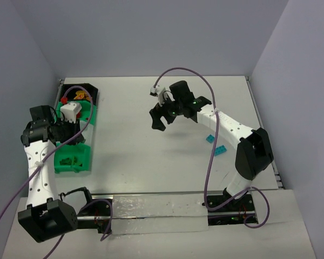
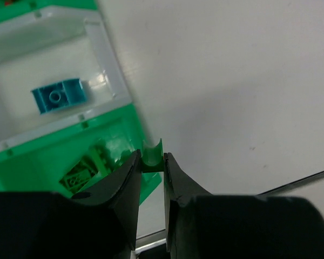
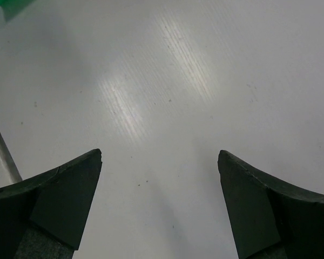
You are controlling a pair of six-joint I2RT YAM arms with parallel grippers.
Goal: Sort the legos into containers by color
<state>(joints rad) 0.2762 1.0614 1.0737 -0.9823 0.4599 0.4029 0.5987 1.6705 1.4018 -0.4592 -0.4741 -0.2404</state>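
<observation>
In the left wrist view my left gripper (image 2: 151, 163) is shut on a small green lego (image 2: 152, 154), held above the table right beside the containers. Below it a green container (image 2: 54, 162) holds green legos (image 2: 78, 175), and the pale-floored container beside it (image 2: 105, 51) holds a teal lego (image 2: 58, 96). In the top view the left gripper (image 1: 75, 127) hangs over the container row (image 1: 89, 156) at the left. My right gripper (image 1: 163, 117) is open and empty above bare table at the centre, as the right wrist view (image 3: 159, 162) also shows. Two teal legos (image 1: 210, 138) (image 1: 220, 150) lie by the right arm.
The container row runs from a black container (image 1: 92, 89) with orange legos at the far end to green ones nearer me. A metal rail (image 1: 151, 208) lines the near table edge. Grey walls stand at the left, back and right.
</observation>
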